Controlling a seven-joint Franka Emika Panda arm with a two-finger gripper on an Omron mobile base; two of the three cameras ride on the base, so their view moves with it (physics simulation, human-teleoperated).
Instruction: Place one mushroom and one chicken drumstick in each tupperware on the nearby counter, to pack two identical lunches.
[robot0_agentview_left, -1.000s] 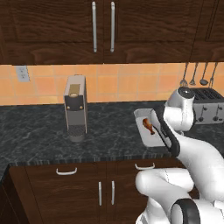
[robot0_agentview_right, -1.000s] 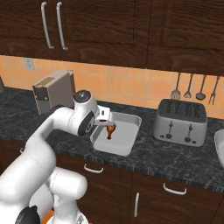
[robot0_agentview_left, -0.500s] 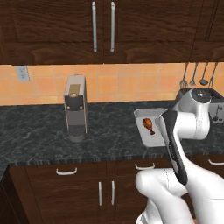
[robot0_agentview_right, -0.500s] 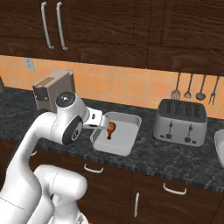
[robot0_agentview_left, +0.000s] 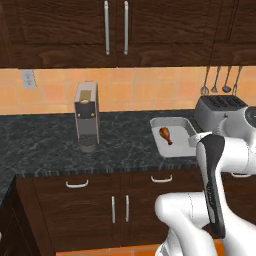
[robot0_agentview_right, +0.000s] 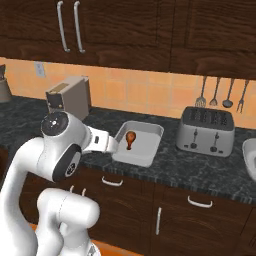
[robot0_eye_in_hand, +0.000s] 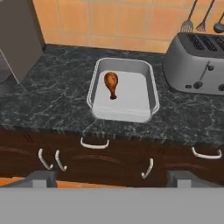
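Empty hand pulled back in front of the cabinets

The gripper (robot0_eye_in_hand: 109, 177) hangs with its fingers spread wide and nothing between them, out past the edge of the counter (robot0_eye_in_hand: 57, 105). Farther in, one chicken drumstick (robot0_eye_in_hand: 111, 83) lies in the tupperware (robot0_eye_in_hand: 151, 94), just beside the toaster (robot0_eye_in_hand: 197, 63).

The tupperware (robot0_agentview_left: 174, 136) is sitting on the counter (robot0_agentview_left: 50, 145) near its front edge, with the drumstick (robot0_agentview_left: 166, 134) lying in its back half. The toaster (robot0_agentview_left: 218, 111) is standing just right of it, toward the back edge. A coffee machine (robot0_agentview_left: 86, 115) is standing well to the left, near the back.
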